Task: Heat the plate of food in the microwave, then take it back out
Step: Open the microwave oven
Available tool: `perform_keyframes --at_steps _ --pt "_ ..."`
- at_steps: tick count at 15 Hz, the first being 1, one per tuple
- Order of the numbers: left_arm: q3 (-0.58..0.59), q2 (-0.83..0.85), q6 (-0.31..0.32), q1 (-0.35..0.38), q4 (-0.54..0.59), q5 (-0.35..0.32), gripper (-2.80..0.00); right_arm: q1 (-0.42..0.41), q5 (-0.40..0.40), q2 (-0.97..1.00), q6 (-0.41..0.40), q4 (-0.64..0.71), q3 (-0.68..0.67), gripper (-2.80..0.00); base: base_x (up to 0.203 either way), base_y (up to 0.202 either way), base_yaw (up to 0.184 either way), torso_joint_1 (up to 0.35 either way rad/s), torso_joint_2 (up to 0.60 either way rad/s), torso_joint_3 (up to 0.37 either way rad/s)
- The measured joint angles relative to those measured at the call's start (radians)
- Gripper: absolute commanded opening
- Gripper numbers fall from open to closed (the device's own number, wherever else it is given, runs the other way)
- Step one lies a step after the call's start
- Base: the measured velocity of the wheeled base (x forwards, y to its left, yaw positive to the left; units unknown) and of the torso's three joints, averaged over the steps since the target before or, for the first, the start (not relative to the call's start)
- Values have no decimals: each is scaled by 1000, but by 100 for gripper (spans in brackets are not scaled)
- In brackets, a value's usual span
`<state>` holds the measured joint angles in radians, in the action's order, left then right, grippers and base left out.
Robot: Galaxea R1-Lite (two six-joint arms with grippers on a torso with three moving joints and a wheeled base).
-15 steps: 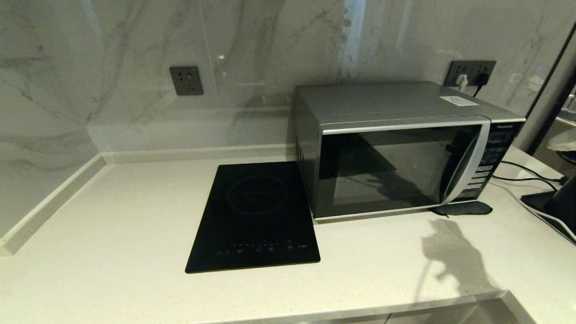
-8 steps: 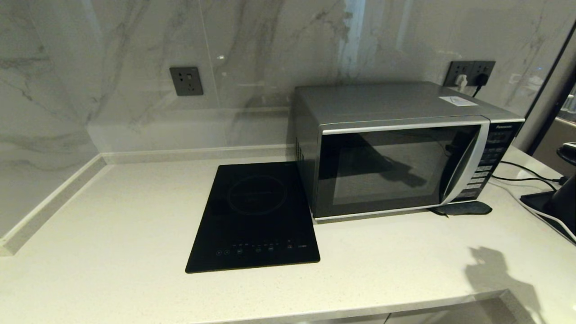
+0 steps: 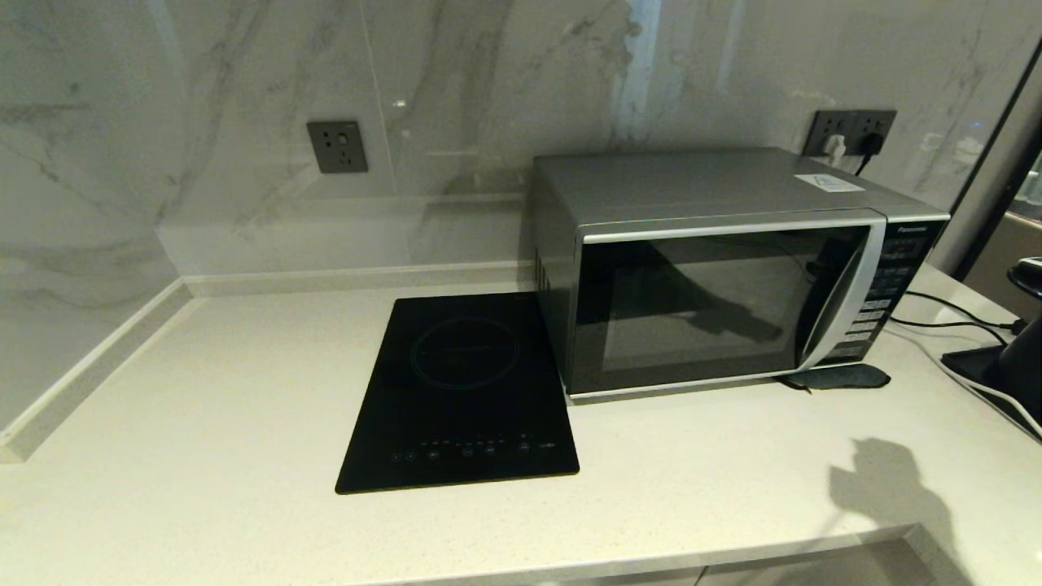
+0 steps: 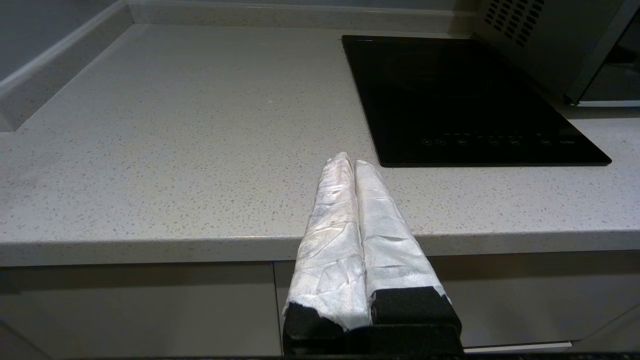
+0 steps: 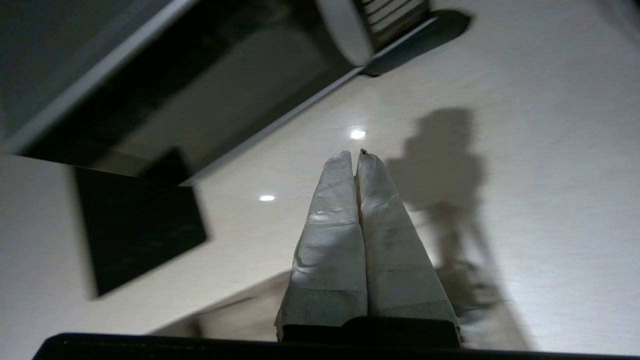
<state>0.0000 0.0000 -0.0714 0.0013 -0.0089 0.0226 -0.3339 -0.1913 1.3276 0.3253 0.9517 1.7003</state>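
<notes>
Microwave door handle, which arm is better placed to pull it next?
Probably the right. The right gripper hangs over the counter near the microwave and its handle; the left gripper sits back at the counter edge before the induction hob.

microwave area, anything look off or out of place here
Nothing looks out of place. The plate of food is nowhere in view, neither on the counter nor visibly behind the microwave door's dark glass. The door is shut. All tidy: nothing spilled or askew. Both the left gripper and right gripper are shut and empty.

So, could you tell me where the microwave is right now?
In the head view, the microwave sits right of centre on the counter, door shut, immediately right of the black hob.
</notes>
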Motion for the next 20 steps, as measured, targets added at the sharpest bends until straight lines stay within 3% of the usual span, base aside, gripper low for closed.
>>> perform_keyframes --at_steps 3,5,13,20 --pt "0 0 0 0 0 0 -280 -41 -205 46 237 -42 -27 -280 0 0 0 0 0 0" --pt "0 0 0 0 0 0 -280 -58 -255 96 297 -45 -40 -280 0 0 0 0 0 0" --pt "0 0 0 0 0 0 -280 -130 -360 302 295 -104 -57 -280 0 0 0 0 0 0" --pt "0 0 0 0 0 0 -280 -186 -463 357 120 -106 -109 -280 0 0 0 0 0 0"
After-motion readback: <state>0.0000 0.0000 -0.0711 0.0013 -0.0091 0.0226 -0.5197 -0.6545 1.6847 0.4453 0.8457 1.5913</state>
